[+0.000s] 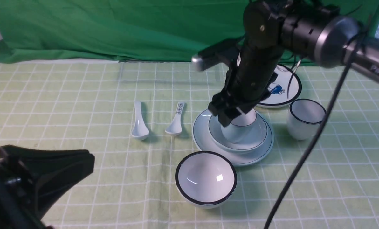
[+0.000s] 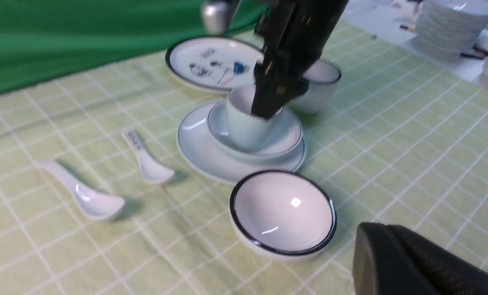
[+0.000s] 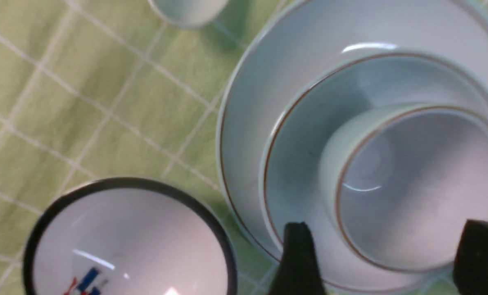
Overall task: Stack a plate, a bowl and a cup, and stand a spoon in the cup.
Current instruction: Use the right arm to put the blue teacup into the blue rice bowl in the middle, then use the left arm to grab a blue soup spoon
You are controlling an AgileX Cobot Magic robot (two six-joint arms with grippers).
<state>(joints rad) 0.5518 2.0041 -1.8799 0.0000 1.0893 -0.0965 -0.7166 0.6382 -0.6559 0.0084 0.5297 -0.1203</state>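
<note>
Pale blue-white cup upright inside the thin-rimmed bowl, bowl nested on the larger plate, right gripper with black fingertips spread wide either side of the cup, black-rimmed plate with blue and red marks nearby, checked green tablecloth

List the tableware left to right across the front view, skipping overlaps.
plain spoon → blue-marked spoon → plate carrying bowl and cup → black-rimmed cup. Skipped for overlapping the stack: black-rimmed bowl, painted plate.

Open cloth lies left of the spoon, while the marked spoon and black-rimmed cup flank the plate.
</note>
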